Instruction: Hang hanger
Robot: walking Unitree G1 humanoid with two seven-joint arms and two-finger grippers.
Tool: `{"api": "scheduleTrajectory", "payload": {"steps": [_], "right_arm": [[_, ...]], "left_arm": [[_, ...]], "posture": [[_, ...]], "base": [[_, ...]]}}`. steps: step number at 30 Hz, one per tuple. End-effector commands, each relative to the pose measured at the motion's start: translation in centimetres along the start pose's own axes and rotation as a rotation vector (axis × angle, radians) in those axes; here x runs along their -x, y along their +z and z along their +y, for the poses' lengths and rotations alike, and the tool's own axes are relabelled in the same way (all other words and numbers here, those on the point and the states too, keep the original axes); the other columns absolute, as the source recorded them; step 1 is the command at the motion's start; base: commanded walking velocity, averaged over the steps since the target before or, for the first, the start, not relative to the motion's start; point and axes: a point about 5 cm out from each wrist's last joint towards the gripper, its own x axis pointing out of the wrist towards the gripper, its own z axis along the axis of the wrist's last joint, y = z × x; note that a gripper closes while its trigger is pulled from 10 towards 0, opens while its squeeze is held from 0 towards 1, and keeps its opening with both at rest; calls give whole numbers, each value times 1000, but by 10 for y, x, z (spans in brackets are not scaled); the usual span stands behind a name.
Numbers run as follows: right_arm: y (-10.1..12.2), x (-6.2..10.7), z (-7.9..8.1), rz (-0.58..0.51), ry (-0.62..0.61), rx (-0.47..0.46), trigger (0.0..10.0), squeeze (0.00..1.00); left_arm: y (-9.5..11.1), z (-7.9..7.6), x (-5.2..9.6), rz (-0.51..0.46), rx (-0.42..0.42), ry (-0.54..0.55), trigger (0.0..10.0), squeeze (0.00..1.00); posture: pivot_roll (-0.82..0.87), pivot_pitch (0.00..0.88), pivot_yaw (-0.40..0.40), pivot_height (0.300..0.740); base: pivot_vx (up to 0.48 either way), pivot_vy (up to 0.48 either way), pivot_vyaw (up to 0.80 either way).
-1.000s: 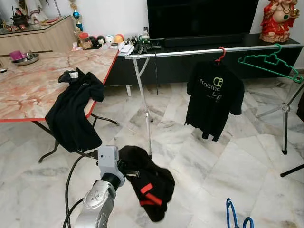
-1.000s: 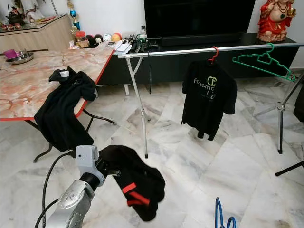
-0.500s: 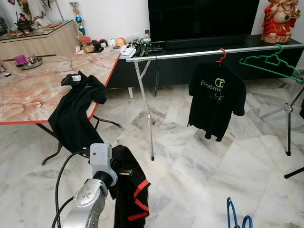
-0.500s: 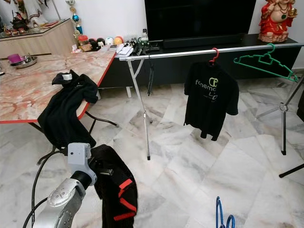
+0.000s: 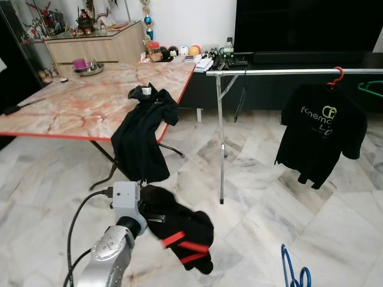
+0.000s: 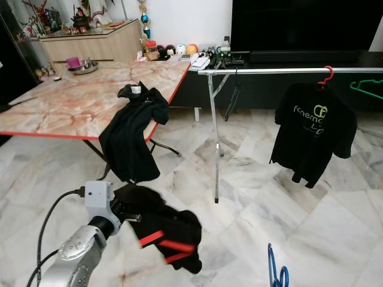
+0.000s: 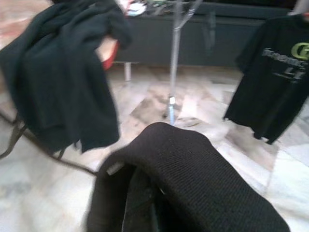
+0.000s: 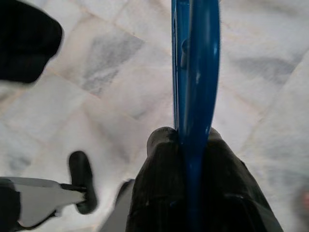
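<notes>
My left gripper (image 5: 154, 215) sits low at the left, shut on a black garment with red stripes (image 5: 182, 233) that drapes over its fingers and swings out to the right. In the left wrist view the same garment (image 7: 193, 169) covers the fingers. My right gripper (image 8: 189, 145) is shut on a blue hanger (image 8: 195, 72), whose top shows at the bottom right (image 5: 293, 275). A metal clothes rail (image 5: 269, 72) stands ahead with a black printed T-shirt (image 5: 321, 128) on a red hanger (image 5: 337, 75) and an empty green hanger (image 5: 374, 88).
A marble-topped table (image 5: 72, 104) with a red edge stands at the left, and a black shirt (image 5: 143, 134) hangs over its near corner. The rail's upright leg (image 5: 221, 143) stands mid-floor. A dark TV cabinet (image 5: 263, 89) runs behind the rail. Marble floor lies between.
The camera has turned left, so the rail and T-shirt sit further right in the picture. The black garment in my left gripper has swung from hanging down to out on the right.
</notes>
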Motion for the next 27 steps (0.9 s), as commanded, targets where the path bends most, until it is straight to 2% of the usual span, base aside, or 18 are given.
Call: {"api": "scheduleTrajectory", "payload": {"steps": [1, 13, 16, 18, 27], "right_arm": [[-11, 2, 0, 39, 9, -10, 10000, 0], [-17, 5, -11, 64, 9, 15, 10000, 0], [-20, 5, -7, 69, 17, 21, 10000, 0], [-21, 4, 4, 72, 33, 30, 10000, 0], [-17, 3, 30, 70, 67, 37, 10000, 0]], "left_arm": [[5, -5, 0, -11, -10, -15, 10000, 0], [6, -3, -1, -11, -16, -9, 10000, 0], [6, -4, -2, -11, -17, -7, 10000, 0], [6, -4, -2, -13, -17, -6, 10000, 0], [7, -3, -2, -15, -20, -1, 10000, 0]], "posture": [[87, 26, 73, 740], [87, 30, 66, 740], [89, 29, 63, 740], [91, 28, 62, 740], [91, 32, 60, 740]], "base": [[0, 424, 0], [0, 425, 0], [0, 424, 0], [0, 426, 0], [0, 426, 0]]}}
